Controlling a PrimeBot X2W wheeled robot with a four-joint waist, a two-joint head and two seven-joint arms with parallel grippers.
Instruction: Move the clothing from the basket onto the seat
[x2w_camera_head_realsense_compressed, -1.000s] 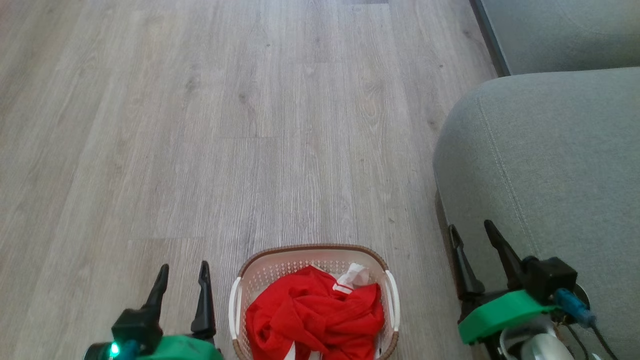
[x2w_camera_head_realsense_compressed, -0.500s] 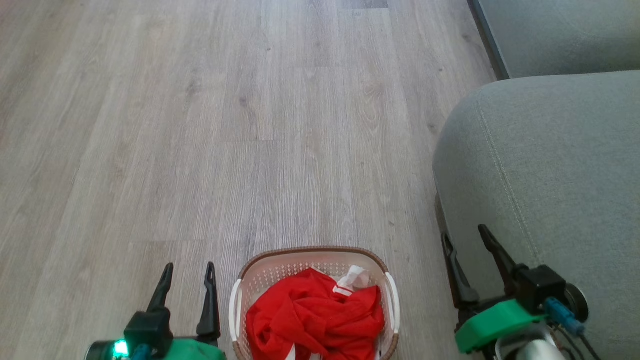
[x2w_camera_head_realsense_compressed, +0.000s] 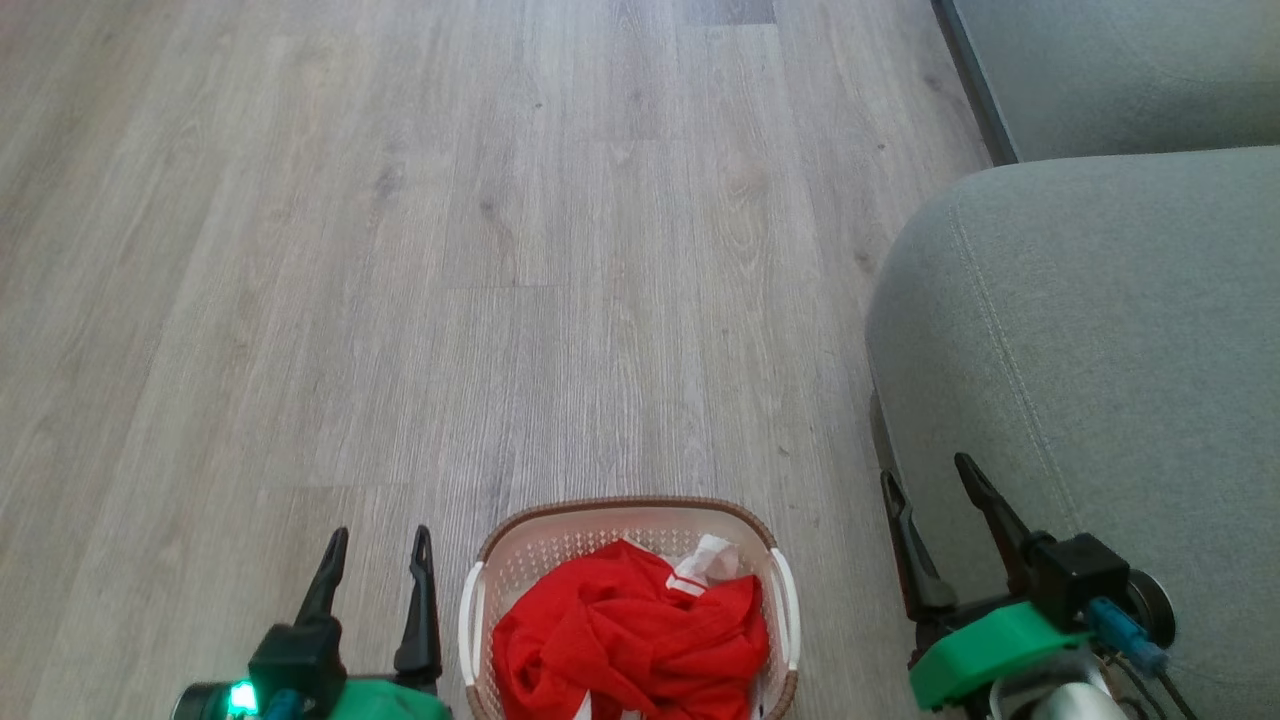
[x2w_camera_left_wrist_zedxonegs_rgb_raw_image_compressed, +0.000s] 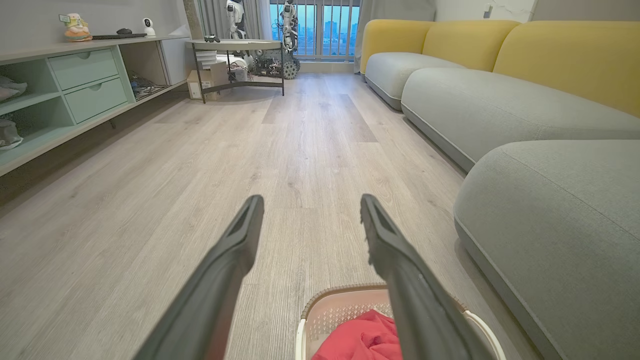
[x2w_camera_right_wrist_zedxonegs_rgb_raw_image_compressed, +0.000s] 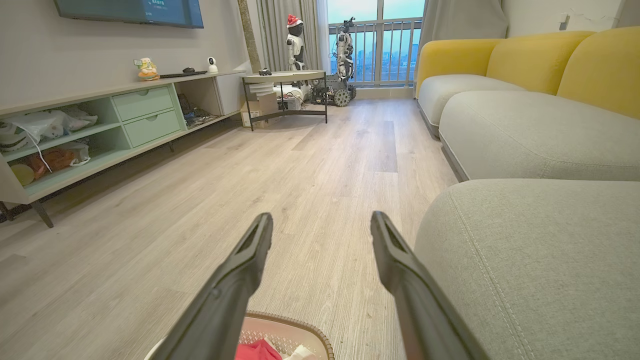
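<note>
Red clothing (x2w_camera_head_realsense_compressed: 630, 640) lies heaped in the basket (x2w_camera_head_realsense_compressed: 620, 504) on the floor (x2w_camera_head_realsense_compressed: 500, 250). The left hand (x2w_camera_head_realsense_compressed: 378, 540) and the right hand (x2w_camera_head_realsense_compressed: 924, 472) flank it, both spread and empty. The seat (x2w_camera_head_realsense_compressed: 1100, 330) is just beside the right one.

Right gripper (x2w_camera_head_realsense_compressed: 922, 467) has shifted slightly left, off the seat (x2w_camera_head_realsense_compressed: 1100, 330) edge toward the basket (x2w_camera_head_realsense_compressed: 620, 503). Left gripper (x2w_camera_head_realsense_compressed: 381, 529) edged right. Head camera shifted slightly.
</note>
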